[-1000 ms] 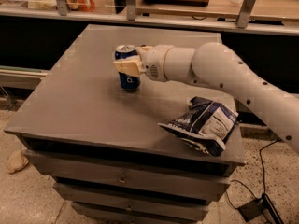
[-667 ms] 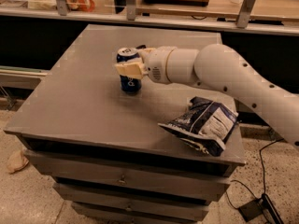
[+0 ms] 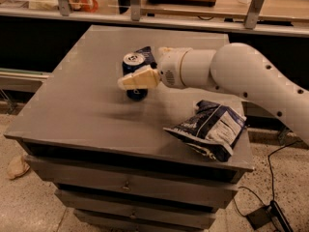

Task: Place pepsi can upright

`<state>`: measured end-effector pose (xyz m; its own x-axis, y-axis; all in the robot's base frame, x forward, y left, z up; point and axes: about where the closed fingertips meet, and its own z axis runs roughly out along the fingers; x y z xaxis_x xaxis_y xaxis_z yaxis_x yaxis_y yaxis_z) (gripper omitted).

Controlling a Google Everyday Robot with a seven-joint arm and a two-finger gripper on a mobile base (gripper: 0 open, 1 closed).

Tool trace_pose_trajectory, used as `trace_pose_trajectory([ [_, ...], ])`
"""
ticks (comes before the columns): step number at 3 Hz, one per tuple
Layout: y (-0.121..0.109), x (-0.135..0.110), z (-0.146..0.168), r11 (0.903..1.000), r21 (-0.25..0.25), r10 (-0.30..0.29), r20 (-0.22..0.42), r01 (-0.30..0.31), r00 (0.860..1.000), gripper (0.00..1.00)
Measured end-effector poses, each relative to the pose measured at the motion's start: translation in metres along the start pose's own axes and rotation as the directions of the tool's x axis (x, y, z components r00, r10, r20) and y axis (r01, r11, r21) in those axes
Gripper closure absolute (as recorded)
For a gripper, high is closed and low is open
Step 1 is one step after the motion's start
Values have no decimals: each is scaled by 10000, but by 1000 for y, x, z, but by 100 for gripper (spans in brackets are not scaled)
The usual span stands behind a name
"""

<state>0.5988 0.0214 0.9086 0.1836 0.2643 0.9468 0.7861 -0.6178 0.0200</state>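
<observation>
Since a second ago pepsi can (image 3: 133, 60) and gripper (image 3: 132, 76) sit slightly lower and to the right, and dark packet (image 3: 147, 53) now shows behind can. Can is small blue metal cylinder with round silver lid facing up; long axis vertical, base seemingly down on table (image 3: 72, 105), mid-table, nearer far edge. Gripper open at can, cream wedge-shaped finger (image 3: 140, 79) across its front. Smooth white arm (image 3: 241, 76) enters over right edge. Crinkled blue-and-white chip bag (image 3: 210, 127) lies flat near front-right corner, well apart from can.

Glossy white arm (image 3: 241, 76) swelling into rounded tubular segments, showing small dark dots along the shell, narrowing to a cream wedge-shaped claw (image 3: 131, 79) hanging over the worktop (image 3: 72, 110)
</observation>
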Motion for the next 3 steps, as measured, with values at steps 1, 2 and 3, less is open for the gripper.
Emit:
trace_pose_trajectory([
  [1, 3, -1, -21, 9993, -386, 30, 311, -18, 9995, 0],
  [2, 11, -1, -45, 9956, -926, 149, 453, -106, 9989, 0],
  [3, 13, -1, -50, 9945, -1042, 159, 469, -110, 9988, 0],
])
